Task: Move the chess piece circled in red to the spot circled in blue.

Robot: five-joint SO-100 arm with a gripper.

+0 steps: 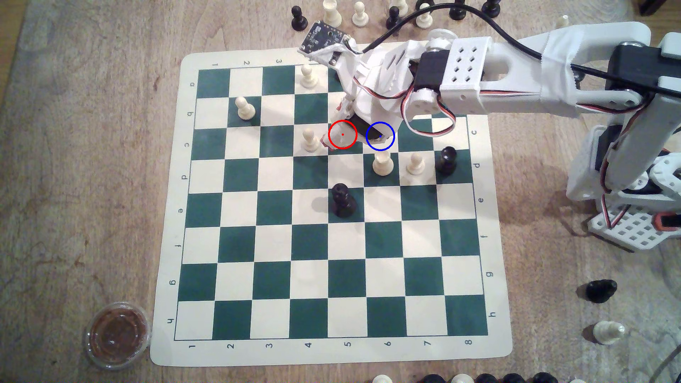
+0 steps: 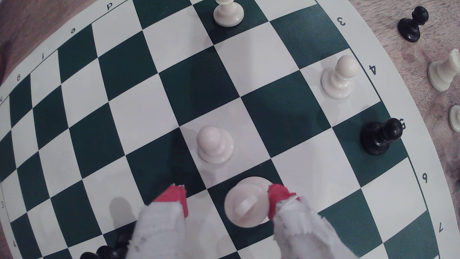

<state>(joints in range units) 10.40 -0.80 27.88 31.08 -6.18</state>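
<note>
Fingers spread around the chess piece.
Wrist view showed one red tip touching its base, the other apart; exterior view hid the piece under the arm.

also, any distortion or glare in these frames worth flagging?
Wrist view: strong fisheye, the board edges and square lines bow; the gripper fingertips are soft. Exterior view: lines nearly straight, warm light, soft shadows beside pieces, the arm hides the chess piece; no strong glare.
</note>
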